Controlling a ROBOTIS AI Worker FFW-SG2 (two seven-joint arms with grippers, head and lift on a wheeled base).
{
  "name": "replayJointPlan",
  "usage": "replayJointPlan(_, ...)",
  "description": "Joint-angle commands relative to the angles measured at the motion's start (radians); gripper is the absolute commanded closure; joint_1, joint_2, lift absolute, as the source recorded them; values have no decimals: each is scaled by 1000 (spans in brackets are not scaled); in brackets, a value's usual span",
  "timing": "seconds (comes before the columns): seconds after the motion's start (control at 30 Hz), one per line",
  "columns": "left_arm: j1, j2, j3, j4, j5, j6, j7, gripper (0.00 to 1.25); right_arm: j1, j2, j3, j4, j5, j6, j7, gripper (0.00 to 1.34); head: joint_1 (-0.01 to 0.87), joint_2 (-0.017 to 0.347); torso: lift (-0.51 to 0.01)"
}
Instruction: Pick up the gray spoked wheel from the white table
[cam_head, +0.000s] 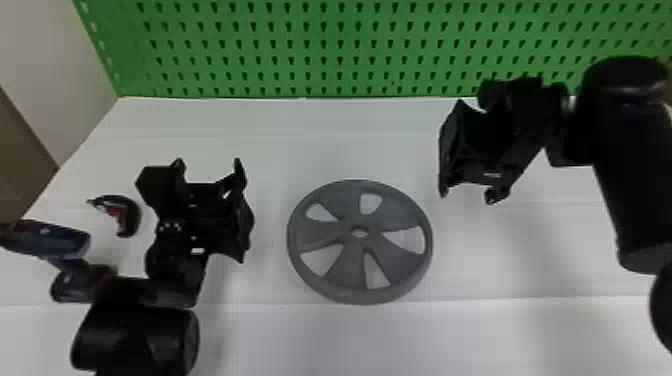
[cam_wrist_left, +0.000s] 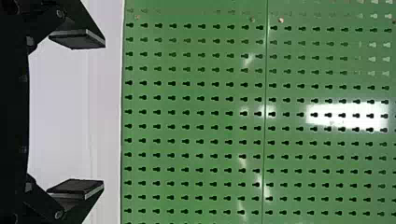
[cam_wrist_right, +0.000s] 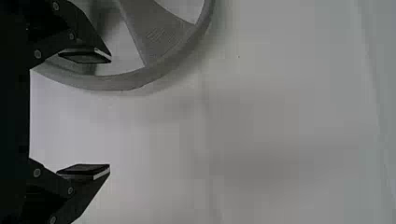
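Spoked wheel (cam_head: 345, 265) flat on white table (cam_head: 320, 150); we have right gripper (cam_wrist_right: 109, 113) open at its 2 o'clock, left gripper (cam_wrist_left: 103, 113) open at 9, presumably to bracket the rim (cam_head: 360, 298).

I see a black left arm (cam_head: 135, 335) and black right arm (cam_head: 625, 175), all fat, rounded cylinders. The left gripper (cam_head: 209, 162) and right gripper (cam_head: 467, 196) are angular and black, each with a small pale mark and round grey screws (cam_wrist_right: 37, 172).

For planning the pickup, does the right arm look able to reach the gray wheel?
Probably yes: the right gripper is open near the gray wheel, and nothing appears to stand between them.
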Motion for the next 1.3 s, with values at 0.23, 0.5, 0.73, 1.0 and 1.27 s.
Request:
replayJointPlan(0.23, -3, 0, -3, 0, -2, 2, 0, 211, -19, -2, -31, 68, 10, 1, 0, 432, 770, 44, -98)
replayJointPlan(0.5, -4, 0, -3, 0, -2, 2, 0, 211, -22, 0, -40, 91, 12, 1, -1, 432, 770, 44, -98)
replayJointPlan(0.73, -4, 0, -3, 0, -2, 3, 0, 211, -22, -2, -39, 93, 13, 1, 0, 432, 770, 44, -98)
replayJointPlan(1.0, -4, 0, -3, 0, -2, 3, 0, 211, -19, -2, -34, 105, 13, 1, 0, 432, 770, 44, -98)
replayJointPlan(1.27, -4, 0, -3, 0, -2, 5, 0, 211, -19, 0, 38, 110, -36, 1, 0, 432, 770, 44, -98)
